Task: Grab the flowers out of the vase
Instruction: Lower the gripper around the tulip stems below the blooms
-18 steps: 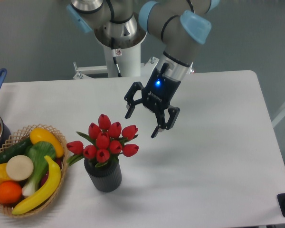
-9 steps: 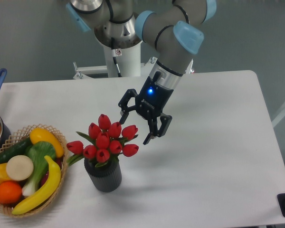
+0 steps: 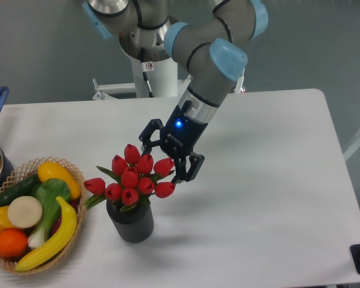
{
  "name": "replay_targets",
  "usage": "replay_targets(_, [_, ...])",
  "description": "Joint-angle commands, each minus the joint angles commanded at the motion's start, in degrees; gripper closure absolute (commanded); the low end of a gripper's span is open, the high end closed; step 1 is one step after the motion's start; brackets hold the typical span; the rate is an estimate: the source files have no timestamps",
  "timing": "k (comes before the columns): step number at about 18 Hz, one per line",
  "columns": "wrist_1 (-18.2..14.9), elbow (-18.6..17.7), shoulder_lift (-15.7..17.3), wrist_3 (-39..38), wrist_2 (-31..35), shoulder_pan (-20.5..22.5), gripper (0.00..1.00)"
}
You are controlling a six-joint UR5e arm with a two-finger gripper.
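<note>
Camera view from the fixed mount gives you one thing to settle first: how the flowers [image 3: 134,177] lie from the gripper [image 3: 162,157]. The bunch sits below and to the left of the fingertips in this picture, with the rightmost blooms just at the jaws, perhaps already between them; from one view you cannot tell whether the fingers are level with the heads in depth or hanging in front of them.

Your jaws stand spread wide, with nothing held. One finger shows above the top tulip, the other beside the right-hand blooms.

The flowers stand upright in the vase [image 3: 131,222], which rests on the table [image 3: 270,198] toward its front edge, left of the middle and just right of the wicker basket [image 3: 24,264] of fruit and vegetables. The basket sits at the front-left corner, apart from the vase.

The long axis of the bunch runs roughly vertical, stems down into the cup and hidden by leaves and heads. The gripper comes in tilted, from the upper right, so its closing line crosses the flower heads, not the stems. You would likely want the fingers further left and lower, straddling the bunch, before closing; a grip on the outer blooms alone could slip or tip the vase.
</note>
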Motion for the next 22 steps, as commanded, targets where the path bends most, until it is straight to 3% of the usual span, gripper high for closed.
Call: replay_targets(22, [0.4,2.7,-4.1,-0.5,-4.3,-2.3,0.00])
